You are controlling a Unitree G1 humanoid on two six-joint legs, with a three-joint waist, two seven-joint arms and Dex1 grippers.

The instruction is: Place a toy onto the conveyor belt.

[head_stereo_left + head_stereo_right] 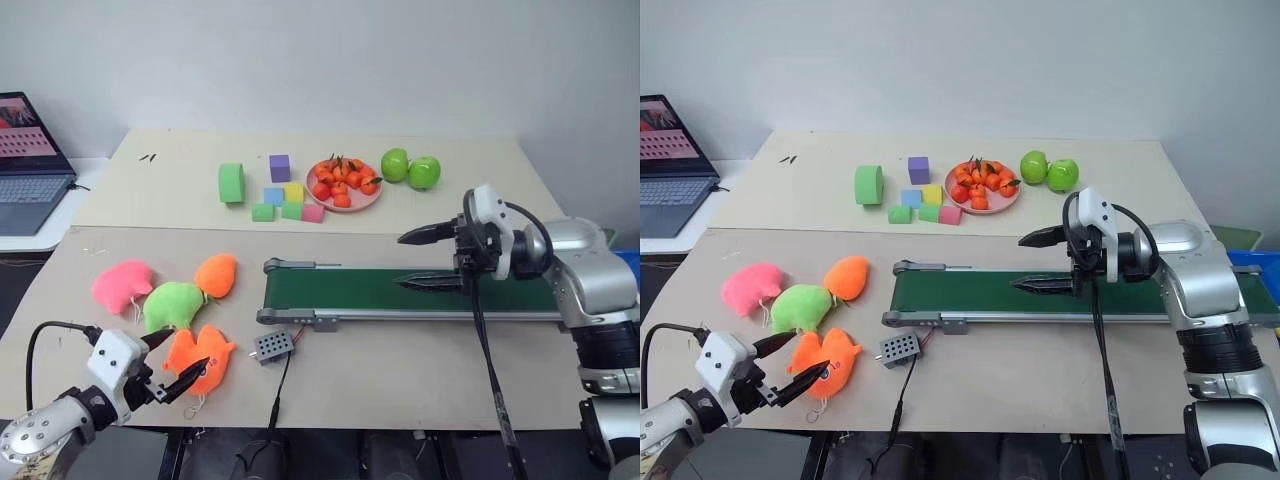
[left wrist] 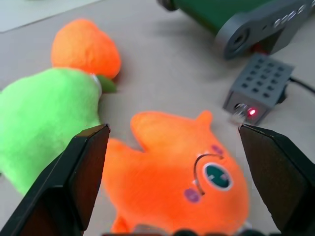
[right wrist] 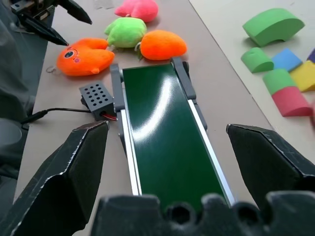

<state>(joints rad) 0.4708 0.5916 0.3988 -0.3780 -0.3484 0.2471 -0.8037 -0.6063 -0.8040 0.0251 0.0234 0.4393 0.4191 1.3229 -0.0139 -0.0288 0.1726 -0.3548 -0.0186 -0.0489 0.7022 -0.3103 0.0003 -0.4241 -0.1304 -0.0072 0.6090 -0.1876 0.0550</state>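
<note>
1. We note the left gripper (image 1: 172,365) low near the front edge of the table (image 1: 420,395), fingers spread wide, holding nothing.
2. The toy (image 2: 182,177) lies flat on the table directly ahead of those open jaws, between the two fingertips' lines of reach as seen from the left wrist; one fingertip (image 1: 198,368) overlaps the toy's near edge in the head views, but we cannot tell whether it touches.
3. Just beyond the toy from the left jaws sits the lime-green plush (image 1: 172,304), with the plump orange plush (image 1: 216,274) behind it and a pink plush (image 1: 122,285) off to its outer side; the three crowd that side closely.
4. To the inner side of the left jaws stands the control box (image 1: 273,346), near the toy but apart from it, its wire (image 1: 283,385) running toward the front edge.
5. The conveyor belt (image 1: 400,292) begins just past the control box; its green surface is bare along the whole length we can see.
6. The right gripper (image 1: 432,260) hangs above the belt's middle, jaws wide apart, gripping nothing, pointing along the belt toward the toys.
7. Bare tabletop lies between the toy and the belt's near end, apart from the box.
</note>
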